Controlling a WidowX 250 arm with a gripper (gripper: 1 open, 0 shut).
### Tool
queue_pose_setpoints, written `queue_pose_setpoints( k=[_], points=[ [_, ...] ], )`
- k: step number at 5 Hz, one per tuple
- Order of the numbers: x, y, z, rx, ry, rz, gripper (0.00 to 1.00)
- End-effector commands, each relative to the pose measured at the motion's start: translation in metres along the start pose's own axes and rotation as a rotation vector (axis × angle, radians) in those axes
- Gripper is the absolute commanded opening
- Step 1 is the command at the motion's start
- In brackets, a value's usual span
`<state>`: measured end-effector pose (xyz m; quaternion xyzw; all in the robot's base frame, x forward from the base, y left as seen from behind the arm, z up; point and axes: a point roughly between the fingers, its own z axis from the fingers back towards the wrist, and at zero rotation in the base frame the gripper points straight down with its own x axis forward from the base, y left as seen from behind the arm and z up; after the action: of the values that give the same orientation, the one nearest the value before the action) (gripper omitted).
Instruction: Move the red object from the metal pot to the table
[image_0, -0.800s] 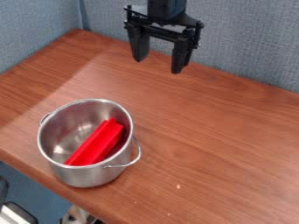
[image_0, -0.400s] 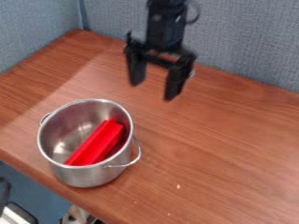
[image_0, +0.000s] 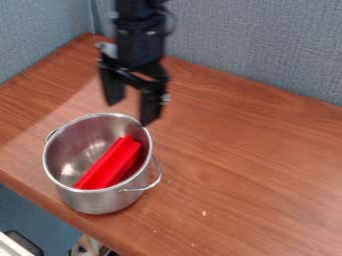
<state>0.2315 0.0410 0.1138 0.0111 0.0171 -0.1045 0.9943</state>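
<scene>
The red object (image_0: 110, 164) is a thick bright red bar lying slantwise inside the metal pot (image_0: 83, 196), which stands on the table (image_0: 254, 150) near its front left edge. My gripper (image_0: 131, 103) hangs pointing down just above and behind the pot's far rim, its two dark fingers spread open with nothing between them. It is clear of the pot and the bar.
The wood-grain tabletop stretches to the right and behind the pot. A grey-blue wall (image_0: 267, 40) rises behind the table. The table's front edge runs diagonally below the pot.
My gripper has travelled left and down across the table, from the back middle to just above the pot's far rim. It stays open. Pot and red bar have not moved.
</scene>
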Motion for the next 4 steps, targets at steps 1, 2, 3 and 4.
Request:
queue_pose_setpoints(
  k=[1,2,3,4],
  points=[
    [-0.024,0.001,-0.009,0.012,-0.052,0.067,1.00],
    [-0.040,-0.002,-0.033,-0.004,-0.026,0.125,1.00],
    [-0.044,0.000,-0.048,0.008,-0.032,0.132,1.00],
    [-0.046,0.004,-0.061,0.016,-0.025,0.134,1.00]
  ],
)
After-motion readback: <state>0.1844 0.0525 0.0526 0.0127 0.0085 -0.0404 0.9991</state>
